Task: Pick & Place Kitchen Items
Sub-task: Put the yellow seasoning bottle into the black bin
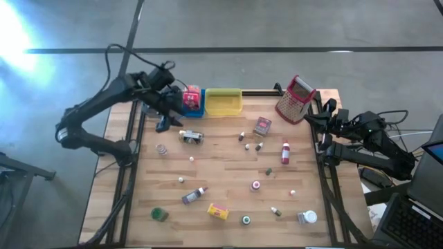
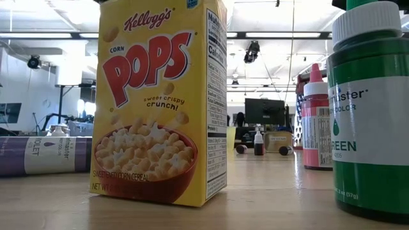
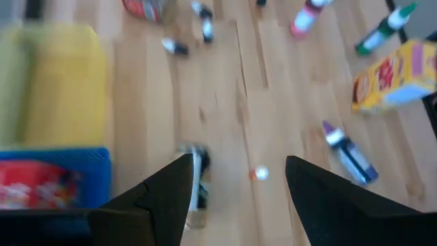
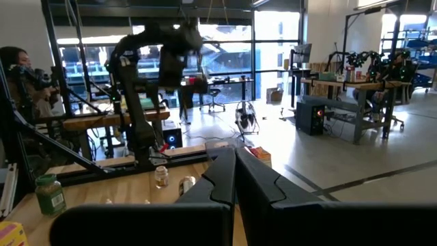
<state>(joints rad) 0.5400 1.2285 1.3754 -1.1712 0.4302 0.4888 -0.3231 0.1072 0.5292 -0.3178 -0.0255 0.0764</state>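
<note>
Kitchen items lie scattered on the wooden table: a clear jar on its side (image 1: 192, 137), a red-capped bottle (image 1: 285, 153), a red tin (image 1: 261, 125), a purple bottle (image 1: 194, 196) and a yellow cereal box (image 1: 218, 211). A red packet (image 1: 191, 99) lies in the blue tray (image 1: 198, 111). My left gripper (image 1: 165, 119) hangs open above the table's far left, beside the blue tray. In its wrist view the left gripper (image 3: 239, 160) has nothing between its fingers, and the jar (image 3: 198, 174) lies on the wood below. My right gripper (image 1: 320, 117) waits shut at the right edge.
A yellow tray (image 1: 223, 102) stands next to the blue one at the far edge. The metal grater (image 1: 296, 99) stands at the far right. Small bottles and jars dot the near half, among them a green jar (image 1: 159, 214) and a white-capped jar (image 1: 308, 218). Bare wood (image 1: 221, 162) lies mid-table.
</note>
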